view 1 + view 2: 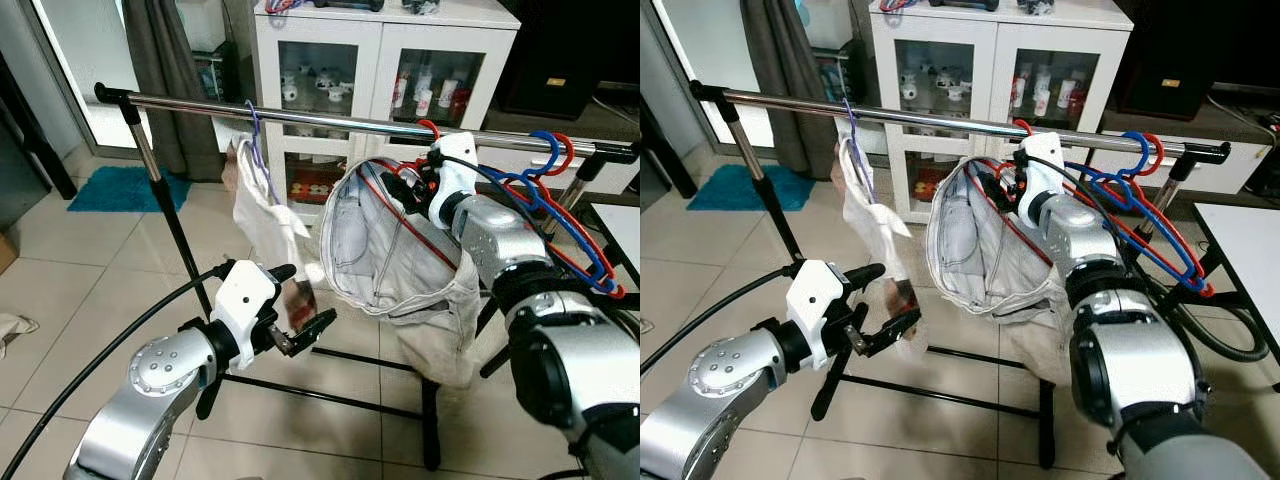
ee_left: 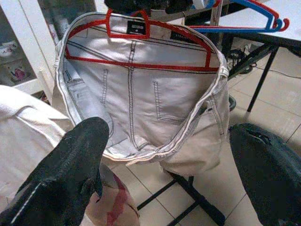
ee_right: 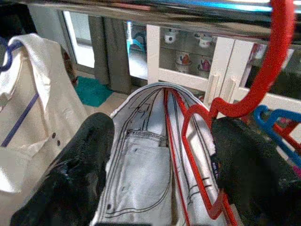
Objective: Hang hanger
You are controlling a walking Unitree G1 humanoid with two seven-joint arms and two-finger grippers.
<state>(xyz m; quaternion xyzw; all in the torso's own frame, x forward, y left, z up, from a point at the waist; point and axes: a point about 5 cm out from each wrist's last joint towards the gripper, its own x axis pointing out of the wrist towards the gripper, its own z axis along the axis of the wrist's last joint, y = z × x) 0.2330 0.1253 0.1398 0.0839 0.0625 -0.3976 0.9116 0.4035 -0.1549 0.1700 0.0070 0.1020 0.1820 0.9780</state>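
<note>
A red hanger (image 1: 400, 215) carries pale grey jeans (image 1: 385, 260). Its hook (image 1: 428, 127) rests over the chrome rail (image 1: 320, 118). My right gripper (image 1: 418, 180) is just under the rail at the hanger's neck. In the right wrist view its fingers (image 3: 80, 179) stand open, with the red neck (image 3: 221, 106) between them and untouched. Lower down in front of the rack is my left gripper (image 1: 305, 300), open and holding nothing. It is beside the hem of a white shirt (image 1: 262, 205) and faces the jeans (image 2: 141, 94).
The white shirt hangs on a purple hanger (image 1: 255, 140) at the rail's left. Empty blue and red hangers (image 1: 560, 185) hang at its right end. A white glass-door cabinet (image 1: 385, 60) stands behind. The rack's black base bars (image 1: 330, 400) cross the tiled floor. A table corner (image 1: 620, 225) is at right.
</note>
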